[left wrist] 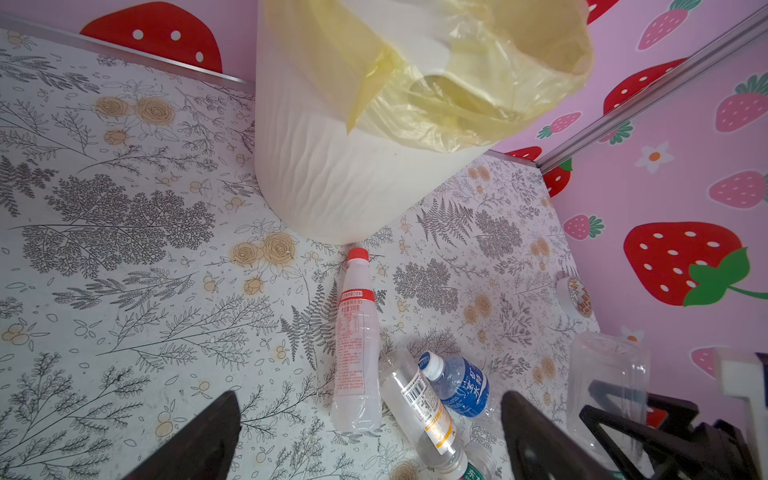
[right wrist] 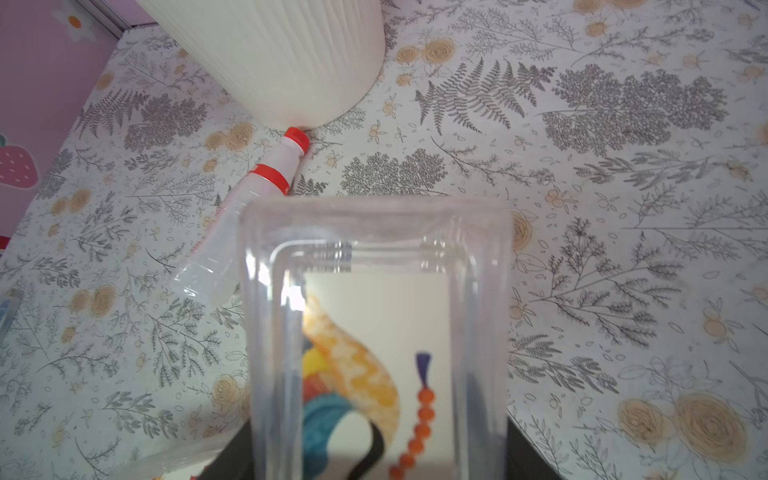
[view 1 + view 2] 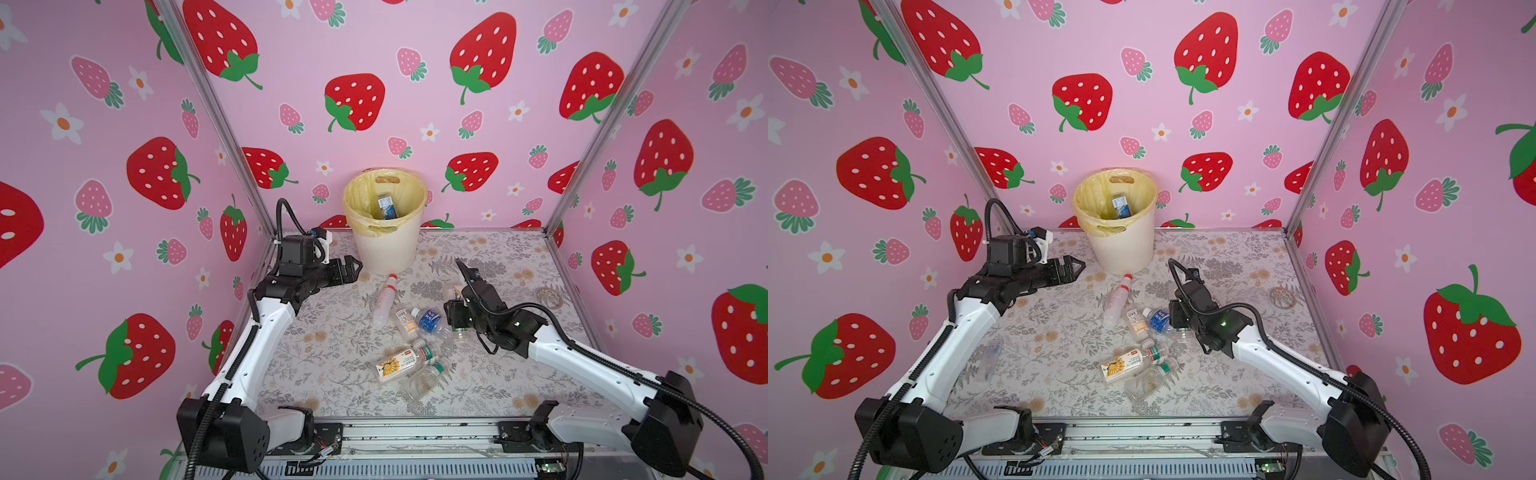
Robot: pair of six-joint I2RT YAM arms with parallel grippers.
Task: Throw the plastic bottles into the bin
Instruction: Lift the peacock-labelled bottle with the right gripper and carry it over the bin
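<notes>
the bin [image 3: 386, 249] stands upright at the back middle of the surface [image 3: 328, 357], against the rear wall. it is lined with a yellow bag [image 3: 360, 195] folded over the rim. inside it you have one bottle with a blue and white label [image 3: 387, 208] showing; whether more lie beneath it i cannot tell.

plastic bottles outside the bin: at least six lie on their sides in the middle of the surface.
- one red-capped bottle [image 3: 384, 300], with its cap just beside the bin's foot.
- one barcode-labelled bottle [image 3: 406, 322] and one blue-labelled bottle [image 3: 429, 320], side by side and touching.
- nearer the front, bunched together: one sunflower-labelled bottle [image 3: 396, 365], one green-labelled bottle [image 3: 429, 352] and one green-capped clear bottle [image 3: 423, 380].

your right end effector [image 3: 453, 297] is pinching one square-sided clear bottle [image 2: 374, 257], whose base points toward the bin. it sits just right of the loose bottles.

your left end effector [image 3: 354, 269] is spread wide and holds nothing. it sits just beside the bin's left side.

one tape roll [image 3: 549, 297] lies near the right wall, well apart from the bottles.
</notes>
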